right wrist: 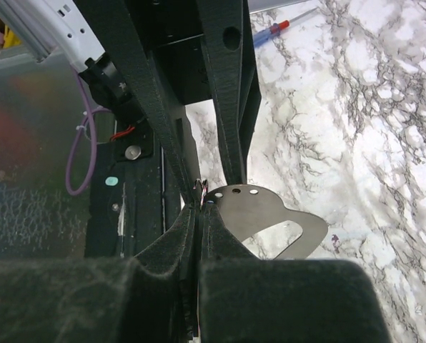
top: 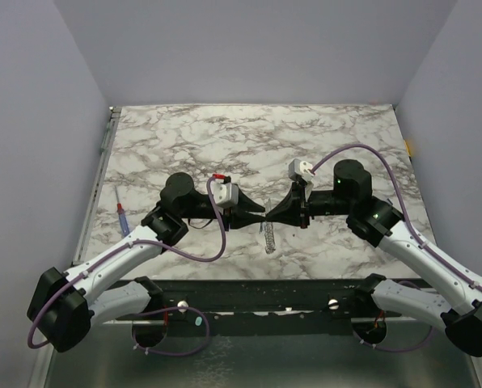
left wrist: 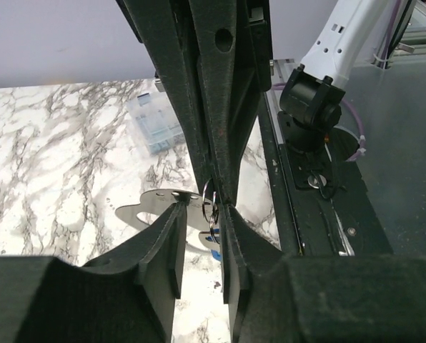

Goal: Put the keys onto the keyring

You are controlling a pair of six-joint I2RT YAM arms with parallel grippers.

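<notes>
My two grippers meet tip to tip above the table's middle point(top: 267, 214). My right gripper point(right wrist: 201, 207) is shut on the keyring point(right wrist: 207, 190), a thin wire loop that also shows in the left wrist view point(left wrist: 211, 207). A flat silvery key point(right wrist: 270, 218) with three small holes and a cut-out sticks out beside the ring point(left wrist: 152, 207). A bit of a blue key head point(left wrist: 214, 254) hangs under the ring. My left gripper point(left wrist: 201, 209) stands open, its jaws either side of the ring, and one fingertip point(left wrist: 179, 209) touches the flat key.
A blue-and-red screwdriver point(top: 122, 215) lies near the table's left edge point(right wrist: 274, 30). A small clear ribbed plastic box point(left wrist: 152, 123) rests on the marble point(top: 269, 237) near the table's right edge. The black base rail point(top: 257, 295) runs along the near edge.
</notes>
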